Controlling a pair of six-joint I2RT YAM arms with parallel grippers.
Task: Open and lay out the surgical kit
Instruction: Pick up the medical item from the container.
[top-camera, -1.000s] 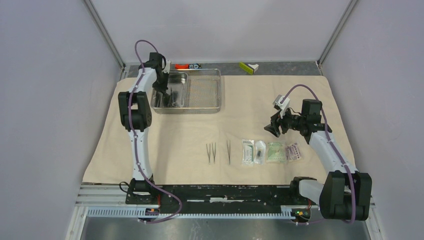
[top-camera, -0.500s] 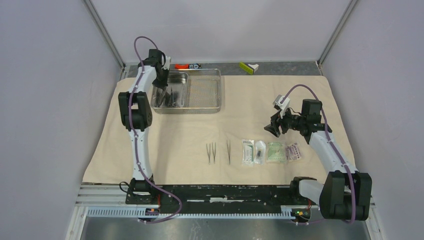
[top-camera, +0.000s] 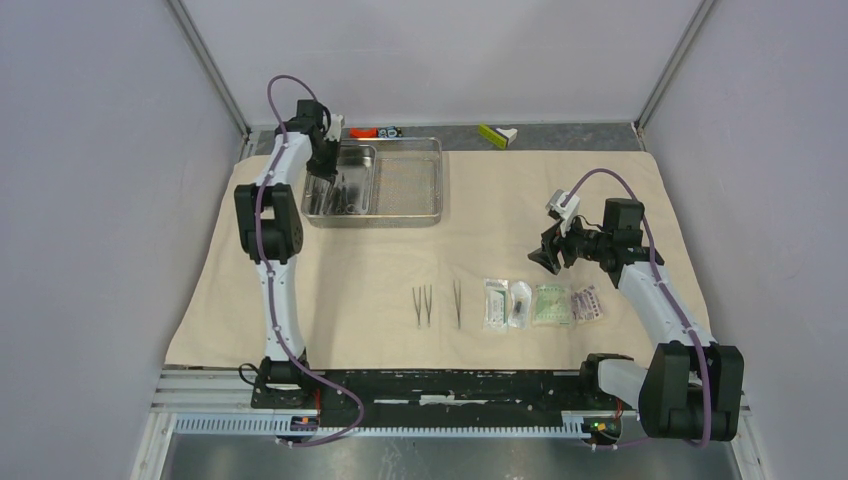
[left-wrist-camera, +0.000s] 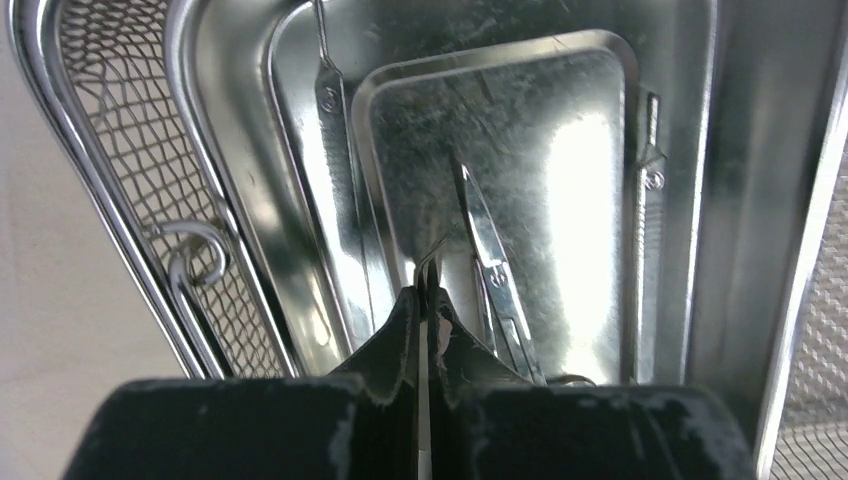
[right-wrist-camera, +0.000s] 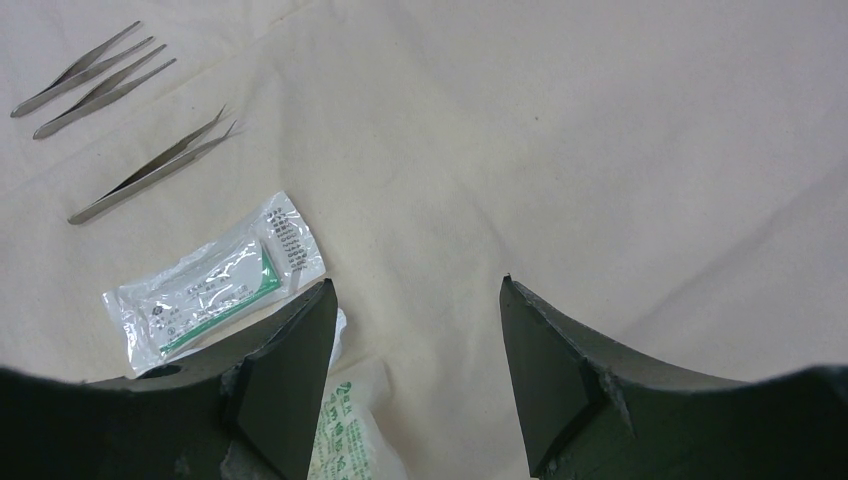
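The beige cloth wrap lies spread open on the table. The steel tray stands at its back left, with the smaller inner tray in its left half. My left gripper is down inside the inner tray, shut on a thin metal instrument whose tip sticks out past my fingertips. Scissors lie just right of it. Tweezers and sealed packets lie in a row at the front. My right gripper hovers open and empty behind the packets.
More steel instruments lie along the inner tray's sides. A wire mesh liner fills the big tray. A yellow-green and white object and small orange and black pieces sit on the bare table behind the cloth.
My left gripper has moved a little higher inside the inner tray. The right arm has not moved.
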